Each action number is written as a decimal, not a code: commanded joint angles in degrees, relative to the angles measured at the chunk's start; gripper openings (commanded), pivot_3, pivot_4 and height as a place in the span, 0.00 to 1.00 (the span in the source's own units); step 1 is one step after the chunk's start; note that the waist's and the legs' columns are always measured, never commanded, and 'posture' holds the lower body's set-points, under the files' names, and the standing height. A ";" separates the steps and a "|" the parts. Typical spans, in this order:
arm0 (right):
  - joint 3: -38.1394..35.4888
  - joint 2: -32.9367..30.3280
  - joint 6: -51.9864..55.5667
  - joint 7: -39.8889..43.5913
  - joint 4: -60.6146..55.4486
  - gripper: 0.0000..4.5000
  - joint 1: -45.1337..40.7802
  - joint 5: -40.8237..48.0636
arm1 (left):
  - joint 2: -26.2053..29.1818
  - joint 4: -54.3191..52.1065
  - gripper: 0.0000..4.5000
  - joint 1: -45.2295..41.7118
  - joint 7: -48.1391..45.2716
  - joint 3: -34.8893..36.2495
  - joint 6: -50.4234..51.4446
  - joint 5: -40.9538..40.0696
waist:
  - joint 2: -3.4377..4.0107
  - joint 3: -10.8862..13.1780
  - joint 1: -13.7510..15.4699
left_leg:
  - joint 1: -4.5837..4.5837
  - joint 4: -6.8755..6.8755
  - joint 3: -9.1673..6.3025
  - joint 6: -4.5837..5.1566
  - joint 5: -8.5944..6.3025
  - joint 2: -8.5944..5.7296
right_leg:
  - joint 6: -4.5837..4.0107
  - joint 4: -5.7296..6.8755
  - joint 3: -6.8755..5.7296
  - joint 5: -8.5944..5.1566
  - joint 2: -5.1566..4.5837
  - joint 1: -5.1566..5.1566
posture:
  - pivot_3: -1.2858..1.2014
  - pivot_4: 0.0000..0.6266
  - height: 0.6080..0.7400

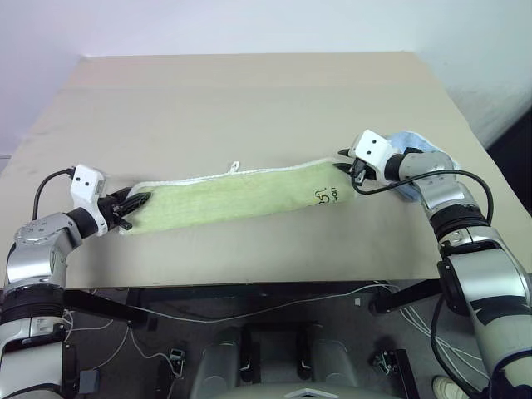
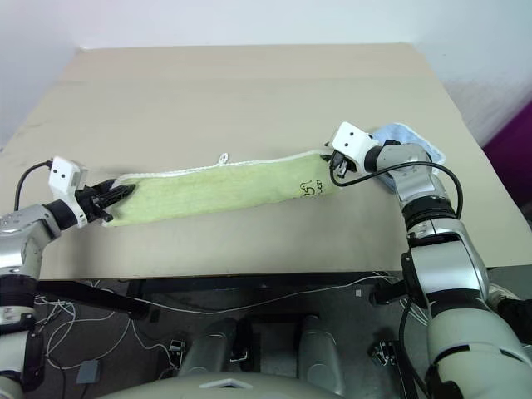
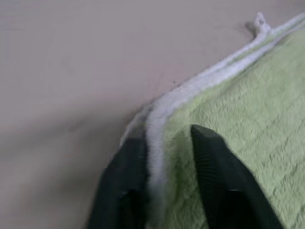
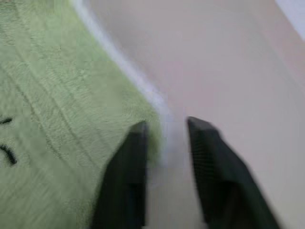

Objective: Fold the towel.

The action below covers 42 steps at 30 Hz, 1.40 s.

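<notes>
The left gripper (image 1: 140, 201), at the middle left of the head view, has its fingers (image 3: 214, 181) parted astride the white edging of the towel (image 1: 233, 198), not clamped on it. The right gripper (image 1: 342, 161), right of centre, is likewise released, fingers spread over the opposite corner. The towel lies stretched flat across the tabletop (image 1: 249, 100) between them (dark embroidered mark (image 1: 322, 196) near the right end, loop (image 1: 235, 167) on the far edge). A light-blue cloth (image 1: 420, 145) lies behind the right arm.
</notes>
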 commanded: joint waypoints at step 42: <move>-45.70 27.63 88.96 -51.02 -62.73 1.00 31.03 65.64 | -5.00 -26.54 1.00 8.41 -10.12 -5.77 1.40 -8.03 | -0.06 -0.12 -0.05 | 0.03 -0.07 -0.19 0.32 -0.21 0.03 | -0.06 -0.01 0.03 0.01 0.04 0.01 | 0.52 0.24 1.00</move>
